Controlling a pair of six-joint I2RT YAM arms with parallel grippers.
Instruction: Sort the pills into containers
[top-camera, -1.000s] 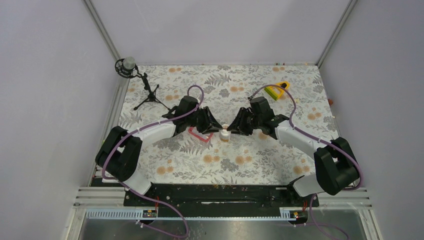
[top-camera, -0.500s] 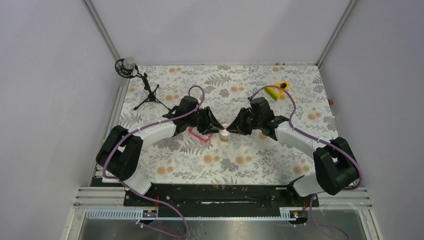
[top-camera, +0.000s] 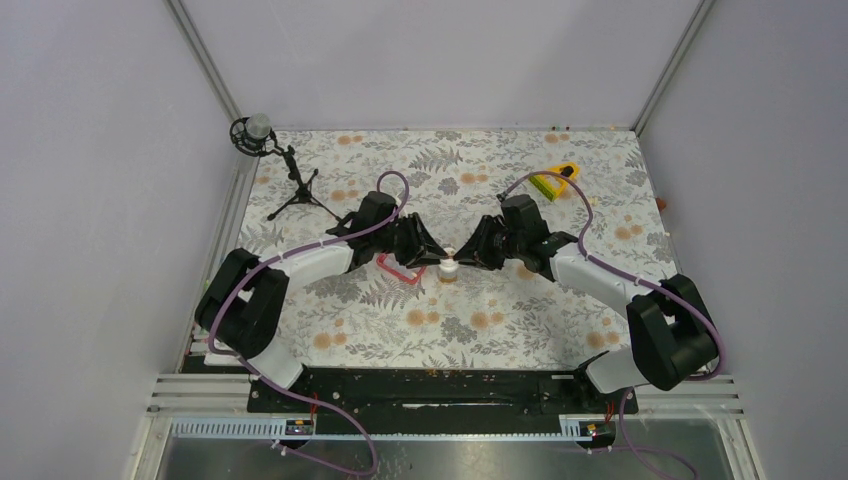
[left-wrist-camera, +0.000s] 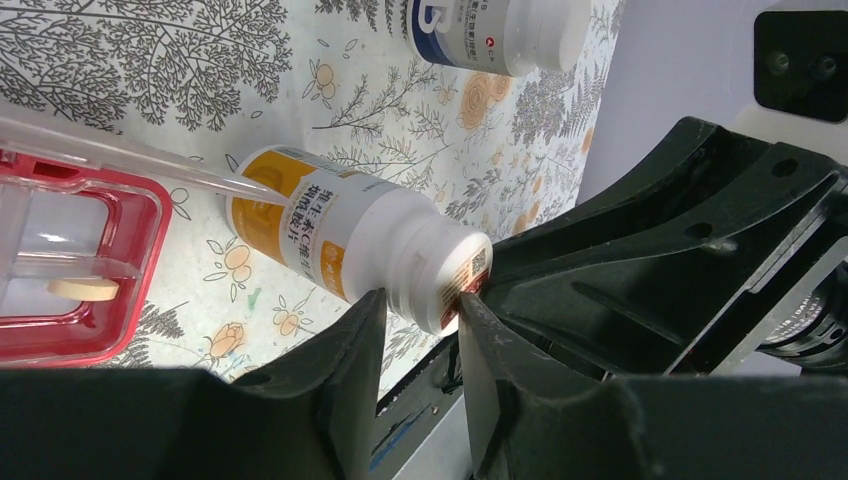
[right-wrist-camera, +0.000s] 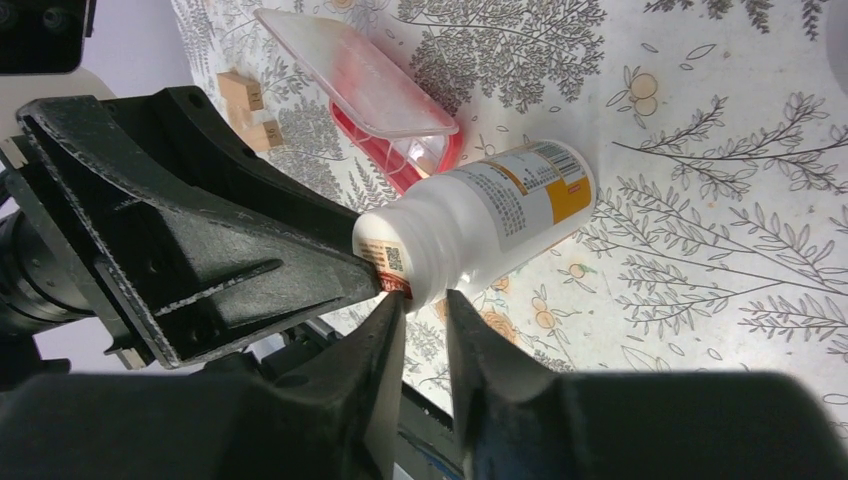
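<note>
A small white bottle with an orange label stands on the flowered cloth between both grippers. It also shows in the left wrist view and the right wrist view. My left gripper has its fingers against both sides of the bottle's white cap. My right gripper has its jaws a narrow gap apart, pinching the cap's edge. The red-pink pill tray lies just left of the bottle with its clear lid open. One pale pill lies in a compartment.
A second white bottle stands beyond the first. A yellow wedge tool lies at the back right. A microphone on a small tripod stands at the back left. Two small tan blocks lie past the tray.
My right gripper has closed slightly on the bottle, which has barely moved. The tray has not moved.
</note>
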